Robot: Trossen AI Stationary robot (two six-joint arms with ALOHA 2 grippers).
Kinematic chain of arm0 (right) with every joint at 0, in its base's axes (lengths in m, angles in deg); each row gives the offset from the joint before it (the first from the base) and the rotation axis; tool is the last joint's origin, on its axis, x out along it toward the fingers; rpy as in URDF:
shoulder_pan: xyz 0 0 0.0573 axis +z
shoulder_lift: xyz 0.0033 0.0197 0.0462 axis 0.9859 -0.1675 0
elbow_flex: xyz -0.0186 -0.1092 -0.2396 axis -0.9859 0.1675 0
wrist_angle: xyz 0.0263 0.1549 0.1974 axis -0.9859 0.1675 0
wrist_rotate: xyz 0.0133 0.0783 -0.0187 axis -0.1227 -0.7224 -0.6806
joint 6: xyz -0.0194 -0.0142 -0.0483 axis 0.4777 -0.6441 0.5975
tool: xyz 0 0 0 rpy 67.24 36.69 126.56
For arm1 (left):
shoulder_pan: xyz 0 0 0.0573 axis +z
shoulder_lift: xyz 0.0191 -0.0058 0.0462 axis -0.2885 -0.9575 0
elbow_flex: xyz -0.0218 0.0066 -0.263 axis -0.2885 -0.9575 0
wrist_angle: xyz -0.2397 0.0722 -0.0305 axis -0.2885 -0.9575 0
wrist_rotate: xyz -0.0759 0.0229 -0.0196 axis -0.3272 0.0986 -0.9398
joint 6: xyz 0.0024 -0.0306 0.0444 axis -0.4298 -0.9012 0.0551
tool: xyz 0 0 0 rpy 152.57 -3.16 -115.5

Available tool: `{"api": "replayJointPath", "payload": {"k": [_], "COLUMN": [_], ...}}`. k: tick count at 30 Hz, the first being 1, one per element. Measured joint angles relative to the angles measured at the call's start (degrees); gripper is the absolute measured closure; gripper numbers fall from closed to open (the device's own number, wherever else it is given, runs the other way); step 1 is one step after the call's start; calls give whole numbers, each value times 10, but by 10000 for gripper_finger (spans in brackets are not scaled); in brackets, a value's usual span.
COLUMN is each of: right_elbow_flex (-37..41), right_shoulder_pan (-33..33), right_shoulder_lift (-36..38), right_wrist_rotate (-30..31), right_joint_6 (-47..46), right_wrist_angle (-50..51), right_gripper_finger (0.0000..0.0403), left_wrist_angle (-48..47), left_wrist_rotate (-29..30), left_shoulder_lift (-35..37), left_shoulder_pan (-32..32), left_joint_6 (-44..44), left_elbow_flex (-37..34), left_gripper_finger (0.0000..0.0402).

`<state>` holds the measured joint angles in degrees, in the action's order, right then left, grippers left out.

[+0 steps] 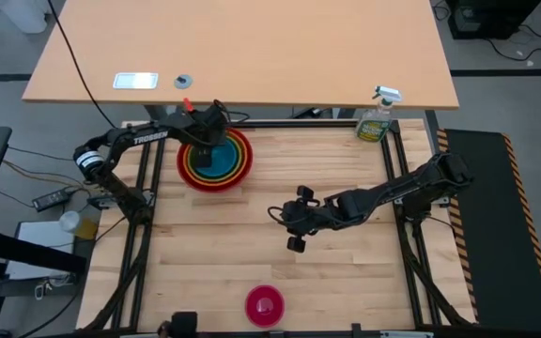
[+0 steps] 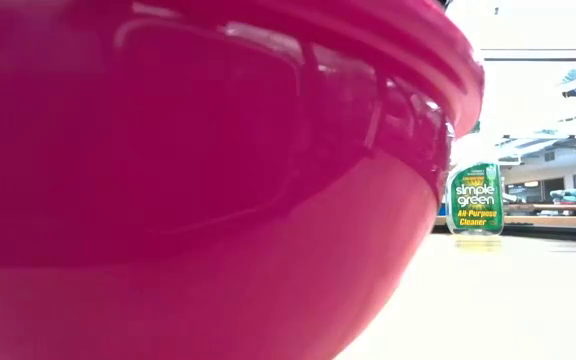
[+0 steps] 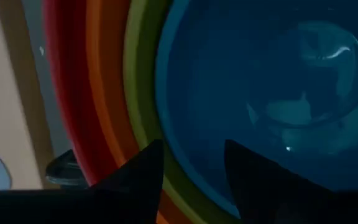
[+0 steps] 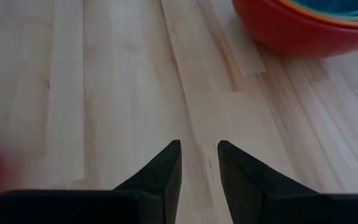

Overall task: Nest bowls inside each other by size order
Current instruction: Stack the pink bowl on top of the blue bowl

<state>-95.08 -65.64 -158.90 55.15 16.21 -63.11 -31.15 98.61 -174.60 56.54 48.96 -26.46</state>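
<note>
Red bowl [image 1: 192, 169], orange [image 1: 242, 150], green [image 3: 143, 93] and blue [image 1: 222, 161] sat nested at the worktop's [image 1: 346, 282] far left under the slightly parted left hand [image 1: 202, 134], pink [image 1: 265, 305] alone at the near edge, right hand [image 1: 296, 223] narrowly open mid-worktop.

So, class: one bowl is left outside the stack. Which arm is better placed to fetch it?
Probably the right. Its gripper hangs empty mid-table, nearer the magenta-pink bowl; the left gripper is over the nested stack.

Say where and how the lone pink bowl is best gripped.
Likely its rim: the pink bowl sits upright and open, apart from the stack, so one finger could go inside and one outside the wall. Come from above with the right end effector, which hovers nearer it.
</note>
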Motion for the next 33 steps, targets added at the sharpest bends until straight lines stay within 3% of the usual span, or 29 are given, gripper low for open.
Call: {"api": "replayJointPath", "payload": {"k": [8,10,14,17,24,28,33], "right_elbow_flex": [0,0,0,0,0,-13,-89], "right_shoulder_pan": [-10,-10,-10,-9,7,54,102], "right_shoulder_lift": [0,0,0,0,0,-19,-112], "right_wrist_rotate": [-4,-4,-4,-4,-33,-43,-58], "right_joint_6": [6,0,-2,-17,-63,-73,-64], "right_wrist_angle": [-2,0,6,24,26,-13,0], "right_gripper_finger": [288,288,288,288,289,289,289], "left_wrist_angle": [-38,-42,-62,-70,-78,-89,-92], "left_wrist_rotate": [-8,-41,-161,-191,-183,-116,-43], "left_shoulder_lift": [41,65,110,129,130,137,173], "left_shoulder_pan": [-55,-80,-152,-237,-440,-528,-615], "left_joint_6": [-15,-21,-69,-125,-243,-279,-322], "left_elbow_flex": [56,55,54,54,53,53,53], "left_gripper_finger": [230,230,230,230,230,230,230]}}
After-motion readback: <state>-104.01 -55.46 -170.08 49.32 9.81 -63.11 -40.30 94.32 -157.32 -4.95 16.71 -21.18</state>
